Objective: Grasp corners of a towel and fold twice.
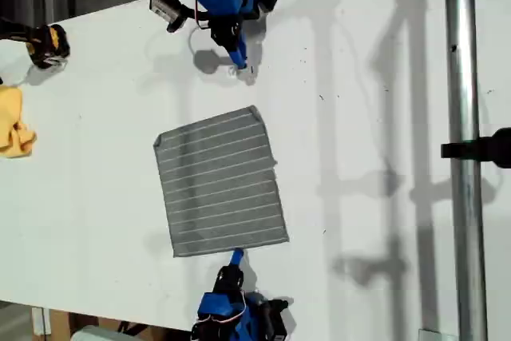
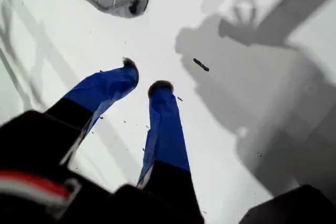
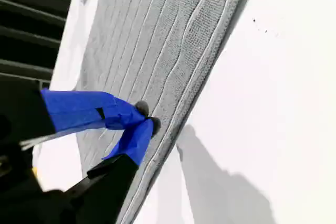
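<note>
Towel lies flat on the white counter, between the two arms. My first gripper hovers over bare counter just off the towel's far corner, fingers spread, holding nothing. My second gripper sits at the towel's near hem, fingers pressed together; can't tell if fabric is pinched. Yellow cloth well apart from the towel.

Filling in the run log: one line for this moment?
towel: flat on table | my first gripper: open, off towel | my second gripper: shut, at towel edge
</note>
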Robot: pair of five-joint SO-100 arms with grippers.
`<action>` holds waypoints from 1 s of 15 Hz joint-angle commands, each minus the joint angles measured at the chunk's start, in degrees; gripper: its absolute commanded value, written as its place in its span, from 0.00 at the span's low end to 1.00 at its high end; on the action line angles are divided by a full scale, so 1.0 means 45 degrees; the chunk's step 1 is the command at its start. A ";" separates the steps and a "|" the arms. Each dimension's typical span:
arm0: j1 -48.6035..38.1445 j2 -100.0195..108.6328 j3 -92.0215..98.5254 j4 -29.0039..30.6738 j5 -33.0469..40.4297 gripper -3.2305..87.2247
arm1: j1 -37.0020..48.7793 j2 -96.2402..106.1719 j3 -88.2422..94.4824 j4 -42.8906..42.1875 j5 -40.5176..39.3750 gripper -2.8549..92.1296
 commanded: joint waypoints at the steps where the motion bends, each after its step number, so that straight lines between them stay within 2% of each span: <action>1: -0.0937 0.0078 0.0039 0.0020 -0.4355 0.02 | -0.0977 0.0020 -0.0664 -0.0605 -0.0176 0.03; 7: -0.0918 0.0078 0.0039 0.0020 -0.4316 0.02 | -0.0918 0.0020 -0.0742 -0.0508 -0.0176 0.03; 11: -0.0918 0.0078 0.0039 0.0020 -0.4316 0.02 | -0.1152 -0.0117 -0.2441 -0.0449 -0.0215 0.03; 13: -0.0918 0.0078 0.0039 0.0020 -0.4297 0.02 | -0.1387 -0.2090 -0.4277 -0.0664 -0.0312 0.03; 15: -0.0937 0.0078 0.0039 0.0020 -0.4258 0.02 | -0.1621 -0.5879 -0.6914 -0.1465 -0.1074 0.03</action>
